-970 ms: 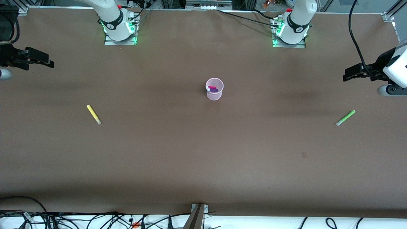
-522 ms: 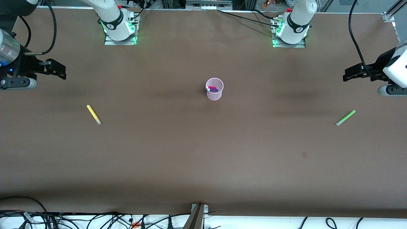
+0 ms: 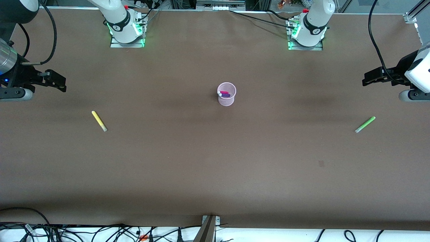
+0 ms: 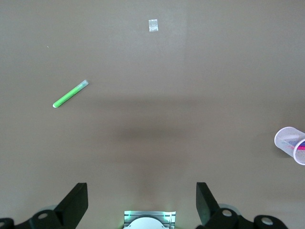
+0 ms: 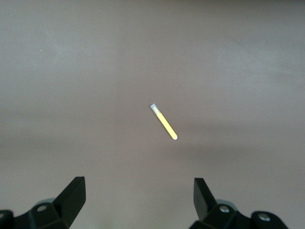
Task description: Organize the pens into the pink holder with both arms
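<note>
Since half a second ago your right gripper (image 3: 62, 84) has drawn slightly back toward the right arm's end of the surface (image 3: 208, 161), after swinging into view over the second before that; your left gripper (image 3: 366, 80) has not shifted.

Both grippers hang in the air with jaws spread wide and nothing between them. In the right wrist view the two black fingers (image 5: 71, 195) stand far apart, with the yellow pen (image 5: 164, 122) on the surface between and ahead of them. In the left wrist view the fingers (image 4: 76, 202) are equally far apart, and the green pen (image 4: 70, 94) lies off to one side.

The pink holder (image 3: 226, 94) stands upright near the middle of the surface, midway between the two arms' ends. You can see two pens inside it: the magenta-pink pen (image 3: 224, 92) and the dark purple pen (image 3: 225, 95), side by side, leaning against the wall, their pale ends toward the right arm's end. The left wrist view catches the holder (image 4: 290, 143) at its edge.

The yellow pen (image 3: 99, 121) lies flat toward the right arm's end, nearer to the front camera than the holder. The green pen (image 3: 365, 124) lies flat toward the left arm's end, likewise nearer to the front camera. Both are well apart from the holder and from the grippers.
</note>
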